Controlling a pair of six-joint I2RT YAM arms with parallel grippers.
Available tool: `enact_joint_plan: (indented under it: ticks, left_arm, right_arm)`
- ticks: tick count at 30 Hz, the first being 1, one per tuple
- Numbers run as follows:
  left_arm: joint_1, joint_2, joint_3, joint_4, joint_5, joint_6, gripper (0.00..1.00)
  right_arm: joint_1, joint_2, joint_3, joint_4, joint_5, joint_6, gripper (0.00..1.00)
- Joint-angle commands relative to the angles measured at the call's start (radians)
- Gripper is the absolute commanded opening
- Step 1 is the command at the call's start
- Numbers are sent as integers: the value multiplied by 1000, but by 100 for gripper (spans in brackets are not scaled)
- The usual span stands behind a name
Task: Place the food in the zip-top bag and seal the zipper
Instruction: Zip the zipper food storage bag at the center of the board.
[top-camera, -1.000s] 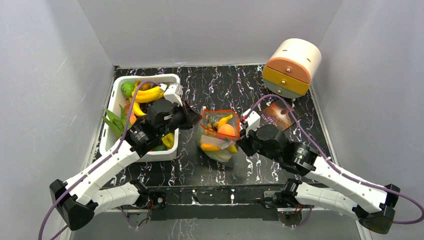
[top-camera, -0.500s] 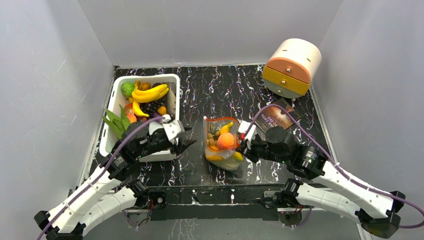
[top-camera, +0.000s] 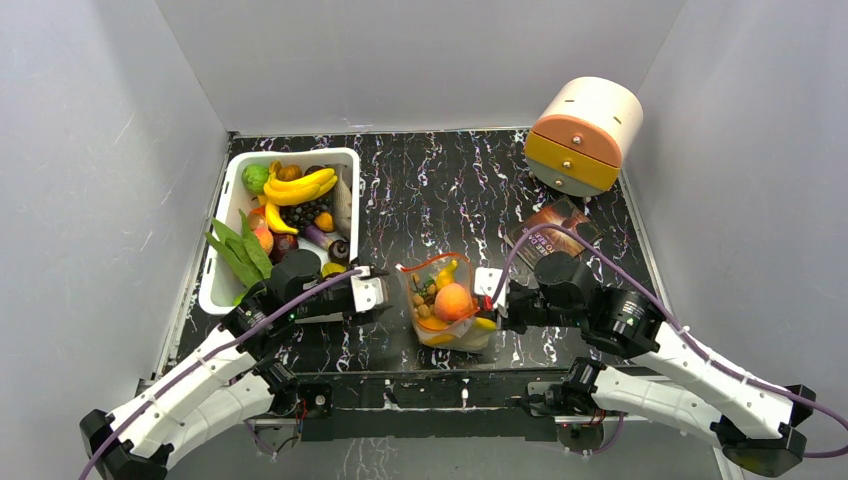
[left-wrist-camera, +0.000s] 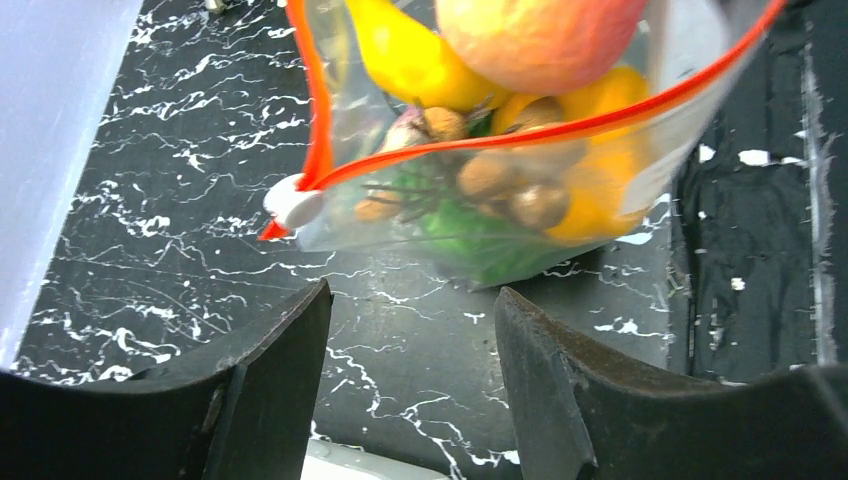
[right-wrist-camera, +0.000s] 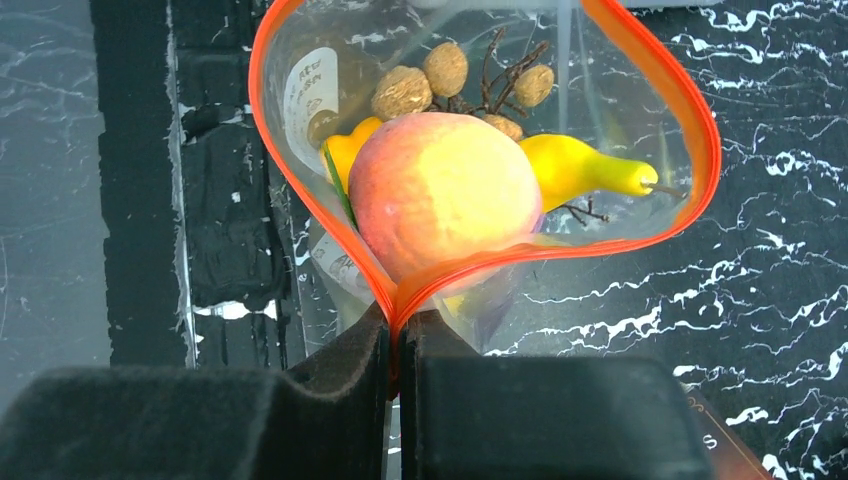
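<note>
Red-orange zipper (right-wrist-camera: 560, 250) runs sideways between both arms: right tool (right-wrist-camera: 398, 325) pinches one end, left tool (left-wrist-camera: 410, 310) spread wide, white slider (left-wrist-camera: 292, 203) just ahead.

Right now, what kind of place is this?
Probably a robot test cell: grey walls box in a black marbled table, two arms are bolted at its edge, toy-looking fruit fills a white tub.

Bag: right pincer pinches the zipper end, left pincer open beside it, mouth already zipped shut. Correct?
No, the mouth is open: the right wrist view shows the zipper spread in a wide loop around the peach in the bag. The right pincer pinches the zipper end, and the left pincer is open beside it.
</note>
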Motion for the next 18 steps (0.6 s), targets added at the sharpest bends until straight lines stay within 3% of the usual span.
enact_joint_plan:
  ticks: [1,14,18]
  left_arm:
    - [-1,15,13,52,-23,93,58]
    - [-1,29,32,113,64,84,57]
    - [-1,100,130,25,165,116,55]
  right_arm:
    - [4,-33,43,29,-67,-67,0]
    - [4,-56,36,24,-123,-97,0]
    - [5,-55,39,22,-149,-104,0]
